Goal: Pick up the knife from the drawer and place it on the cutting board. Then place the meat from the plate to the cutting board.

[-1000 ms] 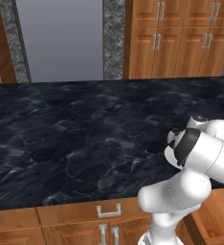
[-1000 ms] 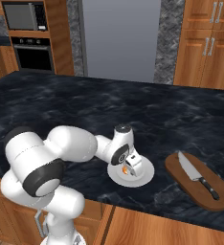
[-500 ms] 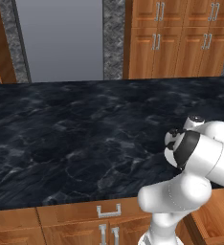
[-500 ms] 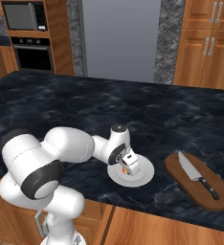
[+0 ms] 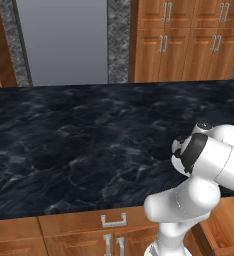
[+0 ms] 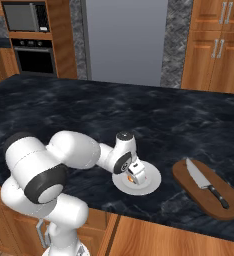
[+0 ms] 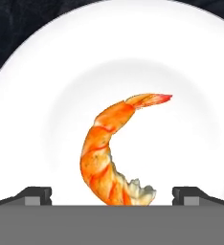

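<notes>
Over the plate (image 6: 151,181), the fingers (image 7: 35,194) have descended, spread fully and empty, straddling the meat (image 7: 115,153). Knife (image 6: 205,182) lies on the cutting board (image 6: 189,187); closing comes next.

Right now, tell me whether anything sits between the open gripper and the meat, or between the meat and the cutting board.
Nothing visible does. The gripper is open directly over the meat on the plate. Bare dark counter separates the plate from the cutting board. The knife lies along the board's middle, leaving free space beside it.
</notes>
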